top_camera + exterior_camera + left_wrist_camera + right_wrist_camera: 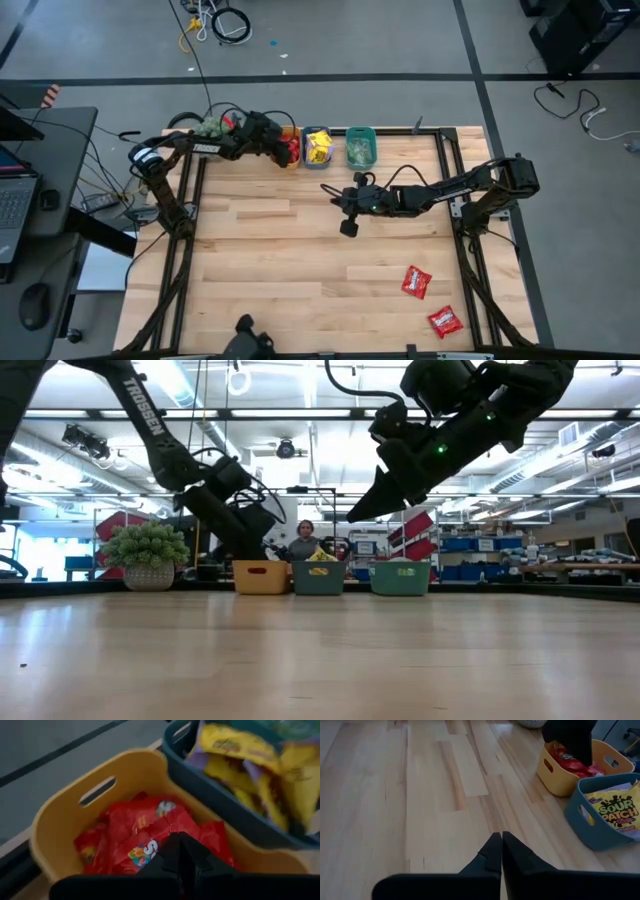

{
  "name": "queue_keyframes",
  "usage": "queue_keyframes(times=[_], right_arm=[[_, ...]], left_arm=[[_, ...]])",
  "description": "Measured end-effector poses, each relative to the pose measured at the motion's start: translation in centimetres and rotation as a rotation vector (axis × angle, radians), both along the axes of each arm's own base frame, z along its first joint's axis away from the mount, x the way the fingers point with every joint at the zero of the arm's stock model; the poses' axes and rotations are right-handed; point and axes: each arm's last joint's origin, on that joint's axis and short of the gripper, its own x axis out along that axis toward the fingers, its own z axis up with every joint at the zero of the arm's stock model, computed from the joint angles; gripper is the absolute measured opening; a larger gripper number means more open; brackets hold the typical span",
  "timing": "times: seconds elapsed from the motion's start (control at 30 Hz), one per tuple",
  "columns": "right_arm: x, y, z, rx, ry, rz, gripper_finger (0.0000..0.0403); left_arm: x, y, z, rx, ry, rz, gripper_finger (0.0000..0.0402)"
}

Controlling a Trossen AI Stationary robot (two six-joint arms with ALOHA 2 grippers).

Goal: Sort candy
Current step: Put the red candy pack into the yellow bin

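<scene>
Most of the candy is already sorted, it seems. In the high view, red packets (292, 147) are seen in the orange bin (291, 131), yellow packets (318, 148) in the blue bin (317, 131), and pale green bits (359, 150) in the teal bin (361, 130), all in a row at about 12 o'clock on the surface (270, 260). Two red packets are still left out: one (416, 282) lies at about 4 o'clock and the other (445, 321) lies near it, closer to the edge at about 5 o'clock. Both are well apart from the bins, so the job is judged to be nearly done but not finished. The left gripper (281, 143) is held over the orange bin, shut tight with nothing in it. The right gripper (348, 228) is held above the middle of the surface, also shut and empty, well apart from the two loose packets. Some things are shown only by one view. The two loose packets are seen only from above; from the low view they are not seen at all. The pile of red wrappers is shown close up by the left wrist view. In the low view a fuzzy green plant (147, 546) is seen beside the bins, and a person (304, 541) is seen far behind them.
</scene>
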Motion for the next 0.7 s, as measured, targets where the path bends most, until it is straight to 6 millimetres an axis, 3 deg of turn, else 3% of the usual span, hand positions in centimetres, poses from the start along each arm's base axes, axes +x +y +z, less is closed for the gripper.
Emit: queue_keyframes(times=[0.3, 0.53, 0.7], right_arm=[[-0.1, 0.0, 0.2, 0.000, 0.001, 0.000, 0.0008], [-1.0, 0.3, 2.0, 0.009, -0.028, 0.003, 0.0029], [-3.5, 1.7, 3.4, 0.090, 0.065, 0.020, 0.0061]], left_arm=[[-0.2, -0.3, 0.6, 0.030, 0.031, 0.000, 0.0007], [-0.8, -1.3, 4.6, 0.127, -0.024, -0.042, 0.0031], [-1.2, -3.8, 7.9, 0.188, -0.086, -0.137, 0.0034]])
